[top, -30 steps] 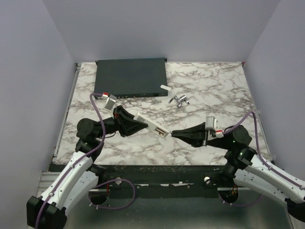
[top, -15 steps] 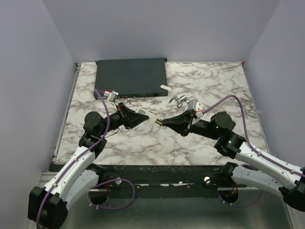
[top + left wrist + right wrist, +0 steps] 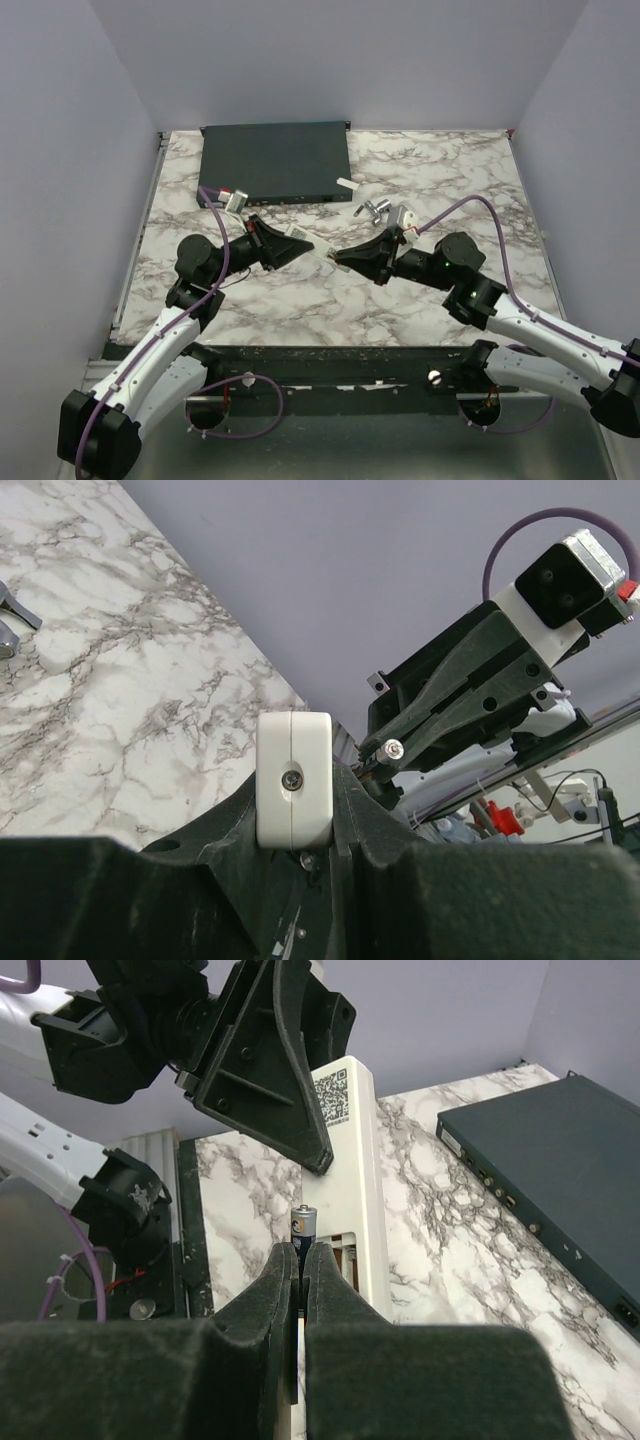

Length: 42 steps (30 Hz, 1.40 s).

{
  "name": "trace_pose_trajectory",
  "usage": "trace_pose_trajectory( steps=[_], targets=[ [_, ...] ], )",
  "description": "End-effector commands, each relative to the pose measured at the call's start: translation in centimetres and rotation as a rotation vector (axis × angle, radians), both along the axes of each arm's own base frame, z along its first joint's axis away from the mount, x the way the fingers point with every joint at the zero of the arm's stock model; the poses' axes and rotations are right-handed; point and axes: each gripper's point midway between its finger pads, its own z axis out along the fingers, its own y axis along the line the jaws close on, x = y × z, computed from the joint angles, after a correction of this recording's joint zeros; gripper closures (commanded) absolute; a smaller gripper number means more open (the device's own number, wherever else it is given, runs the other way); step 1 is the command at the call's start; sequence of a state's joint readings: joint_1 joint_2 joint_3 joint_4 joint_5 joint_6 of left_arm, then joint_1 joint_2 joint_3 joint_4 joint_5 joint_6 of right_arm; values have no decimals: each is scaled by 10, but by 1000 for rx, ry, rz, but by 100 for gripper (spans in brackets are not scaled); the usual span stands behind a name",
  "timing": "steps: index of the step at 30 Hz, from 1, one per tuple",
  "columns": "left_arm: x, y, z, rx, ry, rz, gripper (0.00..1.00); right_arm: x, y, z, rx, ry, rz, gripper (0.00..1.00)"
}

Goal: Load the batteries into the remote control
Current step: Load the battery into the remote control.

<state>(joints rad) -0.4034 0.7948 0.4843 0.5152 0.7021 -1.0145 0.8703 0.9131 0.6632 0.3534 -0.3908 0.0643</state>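
Right end effector (image 3: 301,1256), closed on a battery (image 3: 303,1222), sits at the remote control (image 3: 352,1150) clamped in the left end effector (image 3: 295,825). Keep the battery parallel to the open bay (image 3: 342,1250); seat gently.

dark-grey flat box (image 3: 275,160) and small metal piece (image 3: 372,209) on marble table (image 3: 450,170)
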Motion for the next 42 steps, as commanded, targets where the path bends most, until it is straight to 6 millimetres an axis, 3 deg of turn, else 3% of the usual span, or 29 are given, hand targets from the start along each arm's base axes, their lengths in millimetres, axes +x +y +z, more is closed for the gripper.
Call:
trace_pose_trajectory(
  steps=[1,30,42],
  targets=[
    [-5,0,25,-36,-75,-5,100,-1,5,-2,9,5,20,99],
    [-12,-5,27,-30,-88,-60,100,13,5,-31,-55,-12,-34,99],
    [-9,-4,28,-35,-78,-39,100,9,6,-44,-129,6,-1,99]
  ],
)
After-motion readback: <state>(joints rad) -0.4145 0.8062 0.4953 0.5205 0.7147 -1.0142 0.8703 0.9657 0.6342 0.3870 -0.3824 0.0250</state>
